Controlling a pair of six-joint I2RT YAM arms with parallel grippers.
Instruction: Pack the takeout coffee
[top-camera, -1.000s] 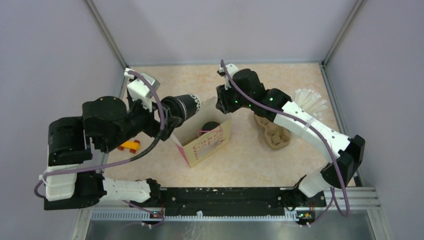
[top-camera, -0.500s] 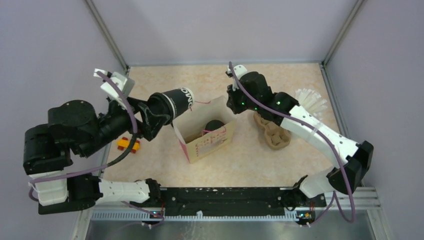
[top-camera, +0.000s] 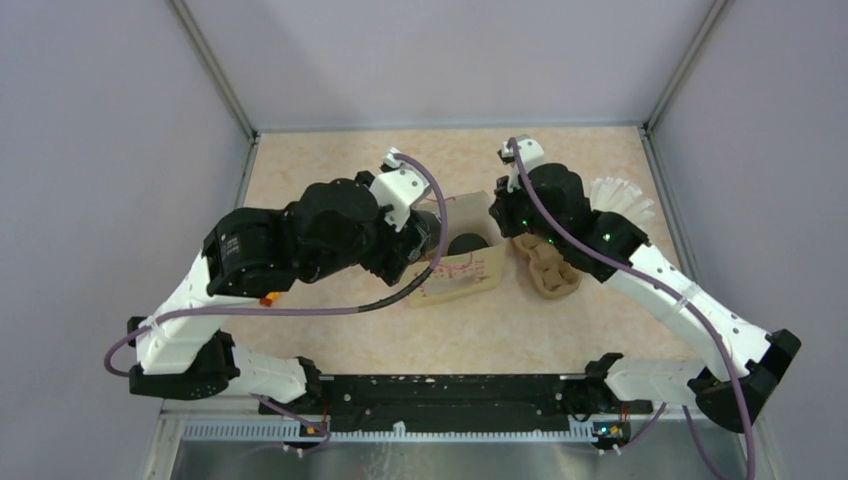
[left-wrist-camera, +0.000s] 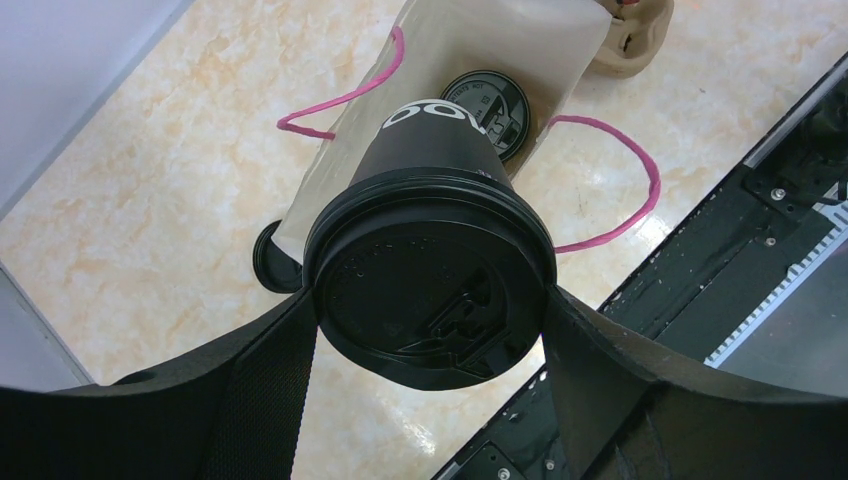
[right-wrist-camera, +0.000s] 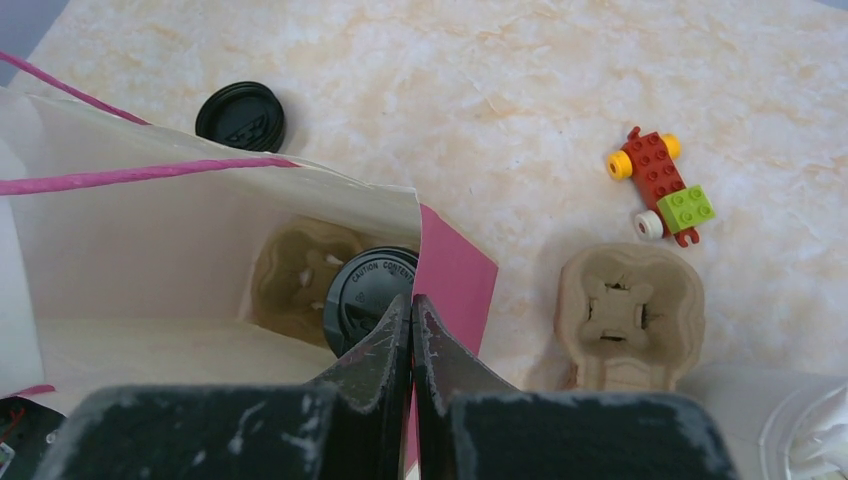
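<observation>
Over bag (left-wrist-camera: 455, 50) — left hand (left-wrist-camera: 430, 330) swung cup (left-wrist-camera: 428, 180) in.

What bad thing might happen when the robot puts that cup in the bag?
1. The held cup in the left gripper hangs right over the paper bag, where a second cup stands. It might land on that lid and tip over.
2. The right gripper seems to pinch just one edge of the bag. A bump from the cup might crumple or topple the thin paper.
</observation>
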